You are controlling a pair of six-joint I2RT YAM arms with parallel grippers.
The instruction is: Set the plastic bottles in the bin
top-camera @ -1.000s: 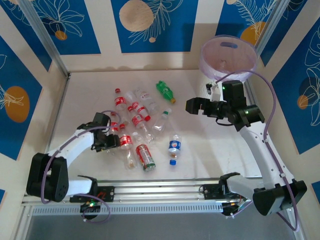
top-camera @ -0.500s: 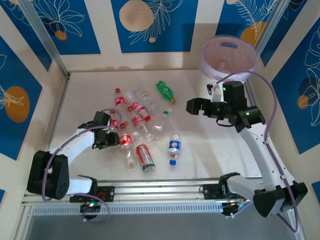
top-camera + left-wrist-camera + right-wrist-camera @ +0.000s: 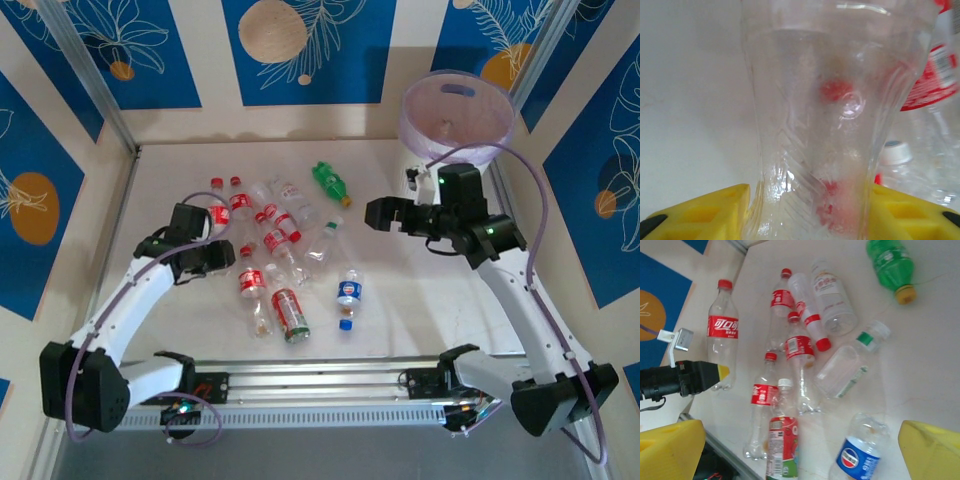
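My left gripper [image 3: 218, 250] is shut on a clear plastic bottle [image 3: 217, 212] with a red label and cap, gripped near its base. In the left wrist view the bottle [image 3: 810, 145] stands pinched between the yellow fingers [image 3: 700, 212]. The right wrist view shows the same bottle [image 3: 722, 330] lifted at the left of the pile. Several other bottles [image 3: 275, 235] lie on the table, among them a green one [image 3: 330, 182] and a blue-labelled one [image 3: 348, 291]. My right gripper [image 3: 375, 213] hangs open over the table, below the lilac bin [image 3: 404, 112] at the far right.
A bottle with a red and green label [image 3: 782, 450] and the blue-labelled bottle [image 3: 857, 457] lie closest under the right gripper [image 3: 802, 440]. Walls enclose the table on the left, back and right. A metal rail [image 3: 320, 380] runs along the near edge.
The left gripper has closed on the red-labelled bottle and carried it up and slightly toward the back. The right gripper has shifted slightly left.
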